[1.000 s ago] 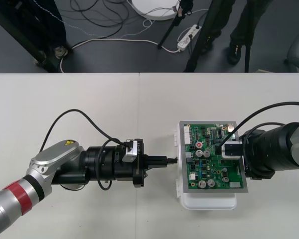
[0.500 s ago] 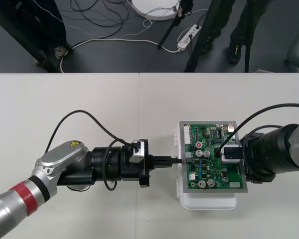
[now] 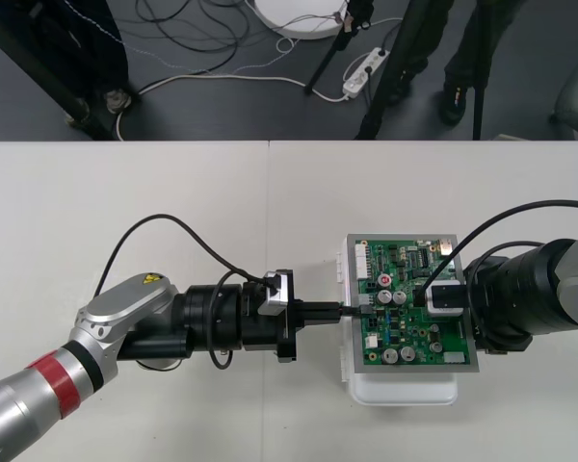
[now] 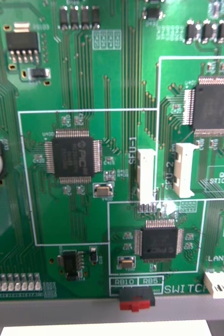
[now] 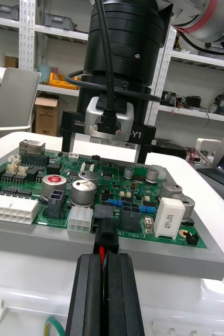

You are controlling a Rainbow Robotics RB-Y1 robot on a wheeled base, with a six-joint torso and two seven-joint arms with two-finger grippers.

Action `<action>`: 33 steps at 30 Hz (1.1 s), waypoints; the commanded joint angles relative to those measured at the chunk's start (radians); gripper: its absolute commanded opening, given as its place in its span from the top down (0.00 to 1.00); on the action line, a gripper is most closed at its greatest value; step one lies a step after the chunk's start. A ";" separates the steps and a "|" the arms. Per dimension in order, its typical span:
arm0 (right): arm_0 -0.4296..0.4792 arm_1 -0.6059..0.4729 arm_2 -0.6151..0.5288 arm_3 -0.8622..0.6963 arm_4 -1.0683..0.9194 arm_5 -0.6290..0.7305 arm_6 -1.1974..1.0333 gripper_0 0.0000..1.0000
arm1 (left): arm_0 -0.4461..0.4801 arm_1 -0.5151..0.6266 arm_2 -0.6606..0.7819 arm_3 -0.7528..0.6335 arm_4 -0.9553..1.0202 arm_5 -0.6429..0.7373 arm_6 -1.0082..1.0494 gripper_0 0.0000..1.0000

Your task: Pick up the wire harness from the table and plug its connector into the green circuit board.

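Two robot arms met at a green circuit board (image 3: 405, 339), which sat on a white base (image 3: 405, 390) toward the right side of a pale counter (image 3: 173, 212). The left arm lay low and nearly level, reaching in from the left. The left tool (image 3: 339, 310) ended right at the board's left edge.

Seen from that arm's wrist, its two black fingers (image 5: 85, 286) were closed tight on the wire harness (image 5: 102, 251). Red and black wires were pinched between them, and the small black plug (image 5: 104, 232) stuck out just past the fingertips. The plug's long axis ran in line with the tool and pointed straight at the board. Its nose met a black socket (image 5: 102, 212) on the board's near edge, though I could not tell whether it was fully seated.

The right tool (image 3: 433, 296) hovered over the board, looking straight down on chips and traces, and it was wide open and empty.

To my eye the task stood at the insertion step, with the left arm doing the work. The move ahead looked like opening the left fingers to let go of the plug. The arm would need to stay still so the plug would not skew or nudge the board on its base.
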 commanded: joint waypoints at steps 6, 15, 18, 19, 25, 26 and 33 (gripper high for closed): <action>-0.034 -0.035 0.013 -0.007 -0.011 -0.005 0.044 0.00 | -0.017 -0.029 0.028 -0.027 -0.012 0.027 -0.088 1.00; -0.034 -0.041 0.013 -0.007 -0.026 -0.005 0.053 0.00 | -0.022 -0.037 0.028 -0.027 -0.012 0.032 -0.088 1.00; -0.034 -0.041 0.013 -0.005 -0.026 -0.006 0.053 0.00 | -0.022 -0.043 0.028 -0.028 -0.010 0.040 -0.088 1.00; -0.034 -0.041 0.013 -0.007 -0.026 -0.006 0.053 0.00 | -0.022 -0.044 0.028 -0.028 -0.010 0.043 -0.088 1.00; -0.034 -0.041 0.013 -0.007 -0.024 -0.005 0.053 0.00 | -0.022 -0.047 0.028 -0.028 -0.009 0.047 -0.088 1.00; -0.034 -0.039 0.013 -0.007 -0.024 -0.005 0.053 0.00 | -0.022 -0.046 0.028 -0.028 -0.009 0.047 -0.088 1.00; -0.035 -0.041 0.012 -0.007 -0.024 -0.005 0.049 0.00 | -0.022 -0.055 0.028 -0.028 -0.007 0.046 -0.088 1.00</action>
